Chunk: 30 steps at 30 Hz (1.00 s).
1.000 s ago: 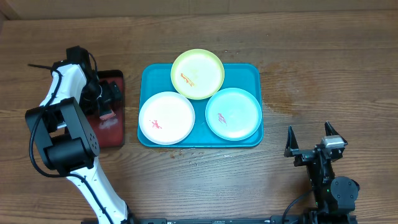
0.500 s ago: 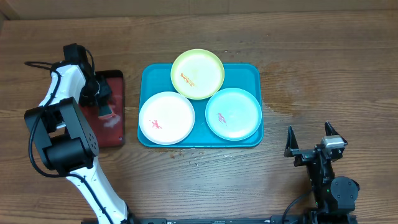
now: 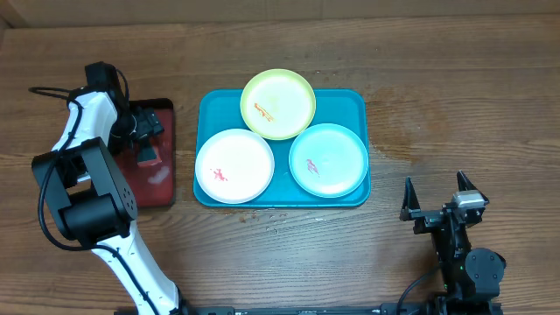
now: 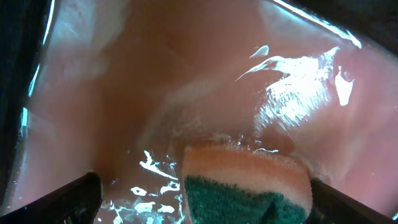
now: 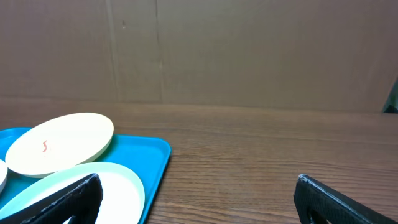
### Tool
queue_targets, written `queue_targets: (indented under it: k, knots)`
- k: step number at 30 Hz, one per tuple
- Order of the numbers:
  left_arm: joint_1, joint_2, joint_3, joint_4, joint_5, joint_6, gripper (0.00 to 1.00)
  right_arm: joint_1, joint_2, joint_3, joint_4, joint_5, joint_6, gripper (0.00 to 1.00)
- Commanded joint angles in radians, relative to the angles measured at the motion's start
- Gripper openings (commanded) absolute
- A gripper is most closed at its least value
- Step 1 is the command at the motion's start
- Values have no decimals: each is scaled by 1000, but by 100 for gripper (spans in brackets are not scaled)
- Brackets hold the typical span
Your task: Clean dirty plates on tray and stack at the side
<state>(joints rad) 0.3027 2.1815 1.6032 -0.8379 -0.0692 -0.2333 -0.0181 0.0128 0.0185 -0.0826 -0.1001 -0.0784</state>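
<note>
Plates: white [image 3: 234, 165], yellow-green [image 3: 278, 104] and pale mint [image 3: 328, 159], all flat on the turquoise tray [image 3: 354, 103] at table centre. The yellow-green one overhangs the far rim. The tray's long axis runs left–right. Left gripper [image 3: 146, 149] is beside the tray's left end, over the dark red tray [image 3: 162, 188], fingers apart with a sponge [image 4: 245, 186] between them on the wet surface. Right gripper [image 3: 435, 192] is near the tray's right corner, fingers apart. Versus 1 s ago: left gripper has shifted slightly leftward; plates unmoved.

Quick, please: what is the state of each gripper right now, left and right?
Left gripper: open, with the sponge in the gap, not clamped.
Right gripper: open, holding nothing.
</note>
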Motion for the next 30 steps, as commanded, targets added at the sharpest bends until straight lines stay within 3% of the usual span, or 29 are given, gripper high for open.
queue_targets:
  k: [1,2,3,5,7,11,12,13,14,15,23,25,26,27,29,30]
  knots:
    - [-8,24,-26,10,-18,27,100,6,-10,-10,5,6,3,100]
    - [-8,24,-26,15,-17,36,100,6,-10,-10,5,6,3,100]
    - [-8,24,-26,19,-17,39,87,6,-10,-10,5,6,3,100]
    - [-8,24,-26,27,-17,39,41,6,-10,-10,5,6,3,100]
    - [-8,24,-26,31,-17,39,8,6,-10,-10,5,6,3,100]
    - [-8,24,-26,18,-16,39,4,6,-10,-10,5,6,3,100]
    - [-8,24,-26,7,-16,39,10,6,-10,-10,5,6,3,100]
    - [-8,24,-26,-2,-16,39,32,6,-10,-10,5,6,3,100]
    - [-8,24,-26,-18,-16,39,69,6,-10,-10,5,6,3,100]
    - [-8,24,-26,-35,-16,39,100,6,-10,-10,5,6,3,100]
    - [-8,24,-26,-161,-16,39,100,6,-10,-10,5,6,3,100]
    - [-8,24,-26,-169,-16,39,85,6,-10,-10,5,6,3,100]
    - [-8,24,-26,-171,-16,39,70,6,-10,-10,5,6,3,100]
    - [-8,24,-26,-171,-16,39,45,6,-10,-10,5,6,3,100]
    - [-8,24,-26,-172,-16,38,8,6,-10,-10,5,6,3,100]
    - [-8,24,-26,-172,-16,39,4,6,-10,-10,5,6,3,100]
